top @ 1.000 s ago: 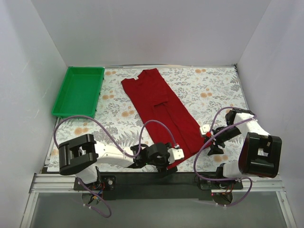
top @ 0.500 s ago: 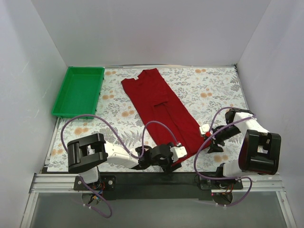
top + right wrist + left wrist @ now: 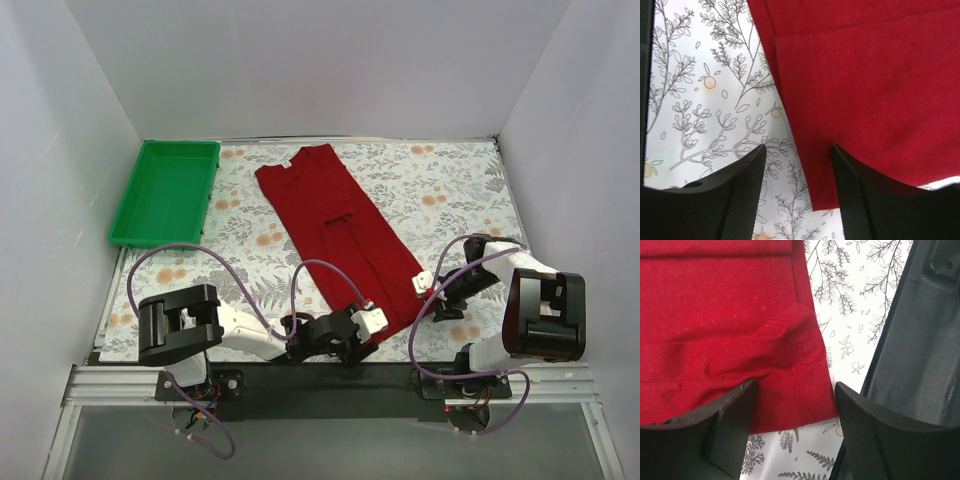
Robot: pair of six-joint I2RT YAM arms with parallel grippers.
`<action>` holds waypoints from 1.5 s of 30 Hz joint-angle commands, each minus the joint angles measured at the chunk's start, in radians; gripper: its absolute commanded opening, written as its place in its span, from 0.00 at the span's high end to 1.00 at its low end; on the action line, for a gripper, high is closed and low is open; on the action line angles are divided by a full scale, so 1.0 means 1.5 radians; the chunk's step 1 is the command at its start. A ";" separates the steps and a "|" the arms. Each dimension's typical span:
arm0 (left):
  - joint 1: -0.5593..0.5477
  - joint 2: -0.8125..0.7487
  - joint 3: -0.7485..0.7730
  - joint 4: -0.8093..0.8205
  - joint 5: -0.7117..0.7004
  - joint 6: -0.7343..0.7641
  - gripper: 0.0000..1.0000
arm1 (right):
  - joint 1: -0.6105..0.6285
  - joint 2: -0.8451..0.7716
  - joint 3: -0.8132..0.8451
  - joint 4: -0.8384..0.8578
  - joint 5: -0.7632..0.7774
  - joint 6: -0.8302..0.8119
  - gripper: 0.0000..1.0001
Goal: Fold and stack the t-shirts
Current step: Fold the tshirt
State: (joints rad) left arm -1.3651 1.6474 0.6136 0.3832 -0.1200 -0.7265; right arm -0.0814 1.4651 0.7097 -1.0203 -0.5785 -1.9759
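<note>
On the table (image 3: 450, 190), a white cloth printed with grey fern sprigs and orange fruit covers the whole working surface and lies flat. Plain white walls (image 3: 300, 70) enclose the table on the left, far and right sides. A green tray (image 3: 180, 146) sits in the far left corner, well apart from the garment. A black rail (image 3: 300, 375) runs along the near edge, where both arm bases are bolted, and purple cables (image 3: 170, 250) loop over the near left of the cloth.

The dark red t-shirt (image 3: 340, 225) lies on the cloth as a long narrow strip (its sides appear folded inward), running diagonally from the far centre down to the near edge, right of centre.

The left gripper (image 3: 796, 390) is low over the strip's near left corner. Its jaws stand apart, straddling a raised wrinkle in the stitched hem, with nothing clamped.

The right gripper (image 3: 799, 150) is low over the near right corner. Its jaws also stand apart, with the shirt's side edge lying flat between them and printed cloth showing beside it.
</note>
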 commanded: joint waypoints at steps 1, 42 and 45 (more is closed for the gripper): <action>-0.010 -0.006 -0.031 -0.063 -0.011 -0.028 0.41 | 0.012 0.003 -0.024 0.071 0.028 -0.149 0.49; -0.030 -0.118 -0.086 -0.038 0.042 -0.047 1.00 | 0.013 -0.023 0.052 -0.020 -0.113 -0.036 0.99; -0.024 -0.135 -0.093 -0.030 0.059 -0.061 1.00 | 0.013 -0.014 0.082 -0.041 -0.125 -0.021 0.99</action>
State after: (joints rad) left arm -1.3972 1.4937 0.4911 0.3523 -0.1059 -0.7979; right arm -0.0628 1.4338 0.7681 -1.0210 -0.7185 -1.9797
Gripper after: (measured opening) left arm 0.043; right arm 0.012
